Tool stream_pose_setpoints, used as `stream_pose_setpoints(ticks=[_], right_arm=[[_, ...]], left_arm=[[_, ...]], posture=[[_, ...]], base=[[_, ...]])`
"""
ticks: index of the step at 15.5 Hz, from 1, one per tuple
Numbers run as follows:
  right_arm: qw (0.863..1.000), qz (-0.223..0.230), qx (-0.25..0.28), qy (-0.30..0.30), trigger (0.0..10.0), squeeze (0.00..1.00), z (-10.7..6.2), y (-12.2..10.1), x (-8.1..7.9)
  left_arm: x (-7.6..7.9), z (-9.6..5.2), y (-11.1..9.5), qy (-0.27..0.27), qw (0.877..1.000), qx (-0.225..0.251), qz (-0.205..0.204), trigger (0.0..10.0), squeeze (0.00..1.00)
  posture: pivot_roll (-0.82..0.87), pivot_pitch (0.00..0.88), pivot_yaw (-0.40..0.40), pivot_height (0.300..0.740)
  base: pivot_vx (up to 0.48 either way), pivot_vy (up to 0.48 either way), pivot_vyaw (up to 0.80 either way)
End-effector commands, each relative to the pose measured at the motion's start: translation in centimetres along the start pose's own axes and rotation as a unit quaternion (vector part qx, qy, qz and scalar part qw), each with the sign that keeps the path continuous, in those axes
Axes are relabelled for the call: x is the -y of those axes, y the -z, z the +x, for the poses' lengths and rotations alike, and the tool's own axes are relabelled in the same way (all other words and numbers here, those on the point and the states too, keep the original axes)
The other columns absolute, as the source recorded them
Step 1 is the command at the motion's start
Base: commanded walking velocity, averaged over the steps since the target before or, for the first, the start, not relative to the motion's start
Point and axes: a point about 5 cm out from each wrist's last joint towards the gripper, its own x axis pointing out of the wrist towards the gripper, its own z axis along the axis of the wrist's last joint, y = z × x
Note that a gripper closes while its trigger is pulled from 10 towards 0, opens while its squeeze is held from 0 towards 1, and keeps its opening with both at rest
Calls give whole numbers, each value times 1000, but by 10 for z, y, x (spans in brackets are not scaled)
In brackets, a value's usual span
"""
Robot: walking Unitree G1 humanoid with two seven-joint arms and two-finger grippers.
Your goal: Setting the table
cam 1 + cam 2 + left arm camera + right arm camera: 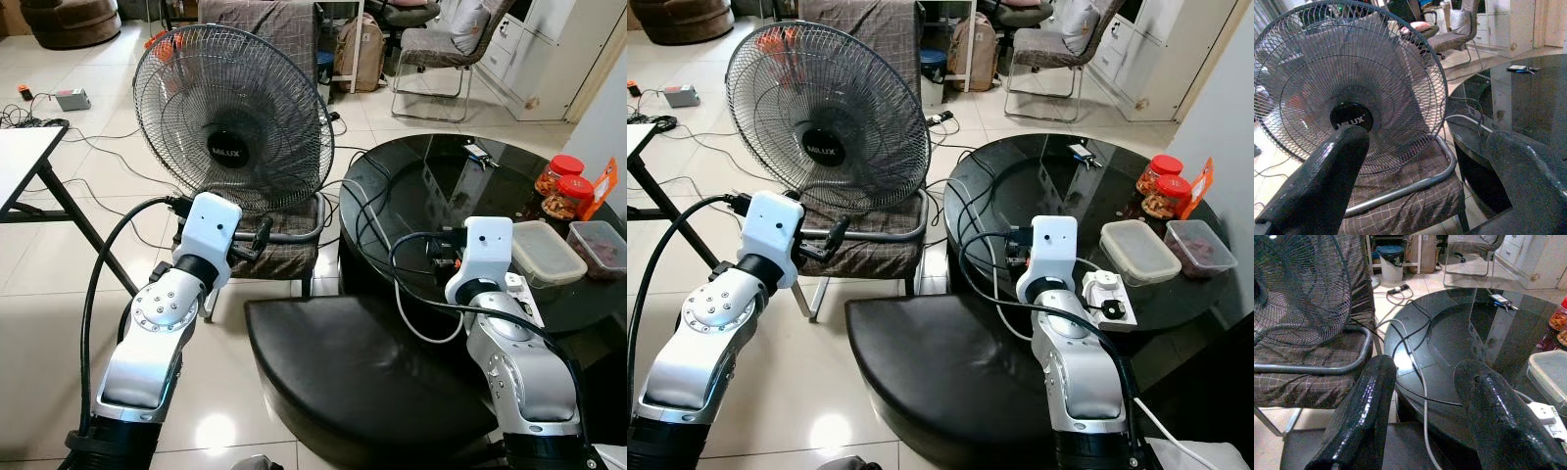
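A round black glass table (431,186) stands to my right front. On its right side are a clear lidded container (546,252), a second container (600,245) holding something dark, and two red-lidded jars (566,186). My right gripper (1425,406) hovers open over the table's near left edge, above black and white cables (1415,362), with nothing between its fingers. My left gripper (1425,186) is open and empty, held in front of the fan (232,117) and the chair (284,255) under it.
A white power strip (1105,294) lies at the table's near edge and a phone (480,155) at its far side. A low black seat (353,372) sits right below my arms. A white table (20,157) is at the left. Cables run across the floor.
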Motion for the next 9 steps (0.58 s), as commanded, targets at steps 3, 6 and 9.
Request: stream_pose_setpoints(ticks=[3,6,9], right_arm=[[997,62,38,-34,10000,0,-7,-8,-2],[994,-56,61,-70,10000,0,-10,-10,-11],[991,-42,73,-104,10000,0,-11,-12,-19]], left_arm=[[-18,-20,24,-79,993,-82,-10,10000,0],[-16,-20,2,-73,996,-50,18,10000,0],[-19,-18,-23,-74,997,10,36,10000,0]], posture=[[19,51,-62,740],[29,53,-58,740],[32,53,-48,740]], base=[[0,0,0],[0,0,267],[0,0,800]])
